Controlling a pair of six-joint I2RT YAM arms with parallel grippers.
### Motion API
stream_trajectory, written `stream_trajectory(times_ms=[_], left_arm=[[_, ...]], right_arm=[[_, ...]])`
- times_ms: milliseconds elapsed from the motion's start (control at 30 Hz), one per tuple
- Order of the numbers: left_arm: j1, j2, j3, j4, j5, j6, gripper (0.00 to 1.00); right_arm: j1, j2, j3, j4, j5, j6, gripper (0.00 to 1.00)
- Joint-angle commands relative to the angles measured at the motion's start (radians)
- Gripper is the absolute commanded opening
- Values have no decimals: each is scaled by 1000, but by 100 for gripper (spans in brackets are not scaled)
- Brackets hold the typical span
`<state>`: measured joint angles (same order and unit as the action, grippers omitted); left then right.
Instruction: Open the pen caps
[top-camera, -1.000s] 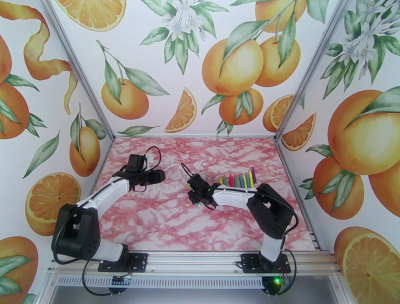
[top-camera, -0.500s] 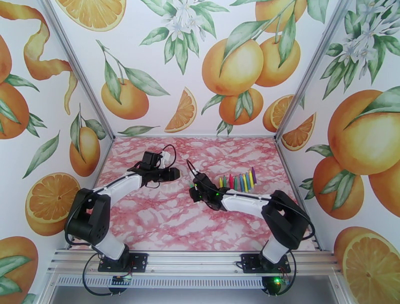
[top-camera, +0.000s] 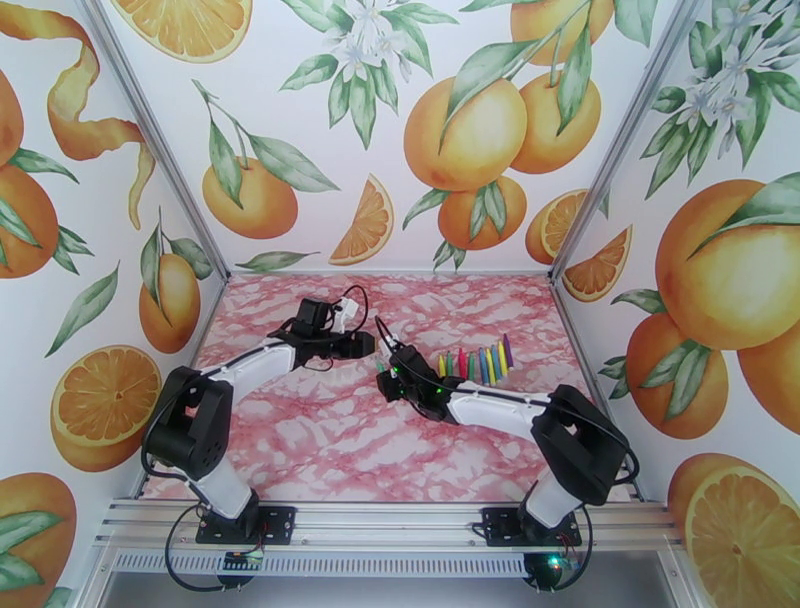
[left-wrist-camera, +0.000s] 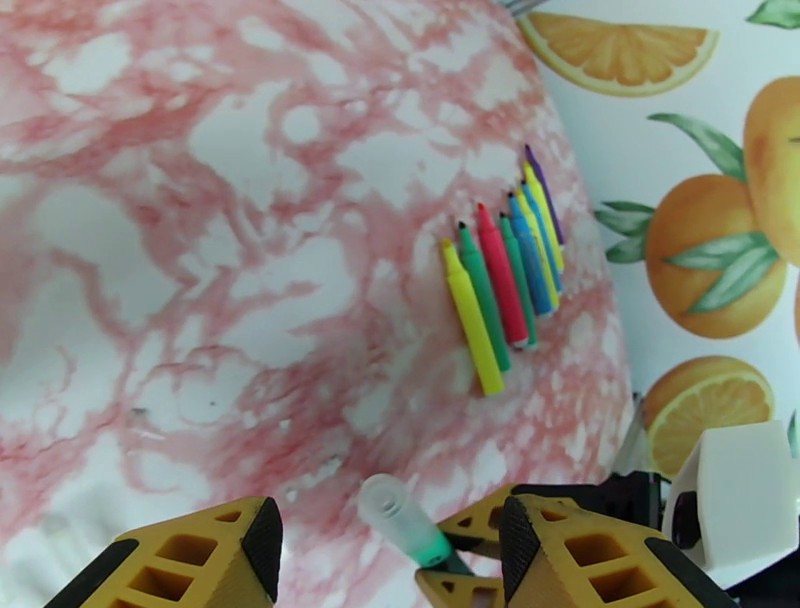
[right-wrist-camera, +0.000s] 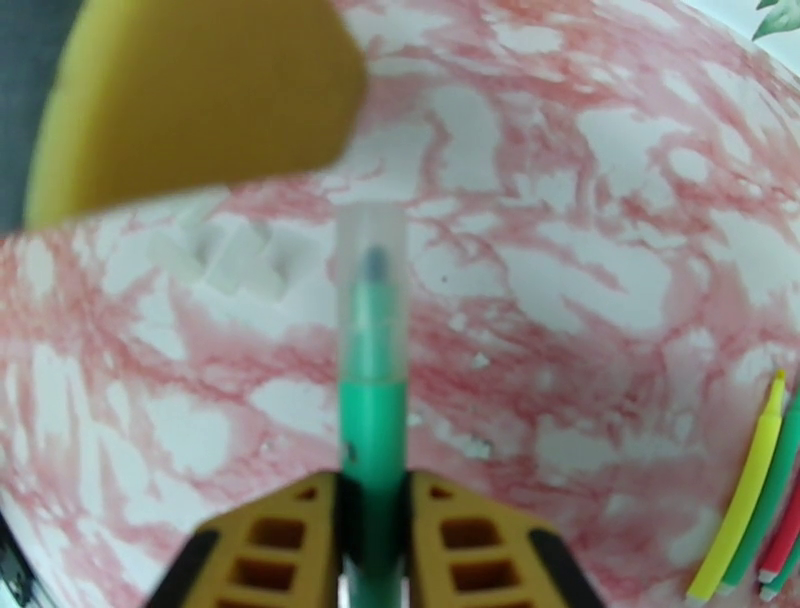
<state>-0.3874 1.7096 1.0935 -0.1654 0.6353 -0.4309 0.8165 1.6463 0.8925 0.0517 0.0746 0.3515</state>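
Top external view: left gripper (left-wrist-camera: 390, 525), jaws part open, has advanced up to the clear cap (right-wrist-camera: 372, 290) of the green pen (right-wrist-camera: 372, 440) clamped in the right gripper (right-wrist-camera: 372, 490), left of the pen row (top-camera: 478, 362); cap not yet pulled.

Robot test cell, laboratory type: walls (top-camera: 300, 150) printed with oranges, pink marbled table (top-camera: 310, 445), aluminium rail (top-camera: 400, 513) to which two arms (top-camera: 245, 368) are bolted.
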Motion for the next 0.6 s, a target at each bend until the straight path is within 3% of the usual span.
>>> stream_trajectory(times_ms=[0, 567], left_arm=[[-19, 19, 56, -9, 42, 33, 61], [-49, 94, 102, -1, 83, 18, 51]], right_arm=[[-4, -40, 10, 25, -17, -21, 21], [-3, -74, -3, 52, 34, -33, 21]])
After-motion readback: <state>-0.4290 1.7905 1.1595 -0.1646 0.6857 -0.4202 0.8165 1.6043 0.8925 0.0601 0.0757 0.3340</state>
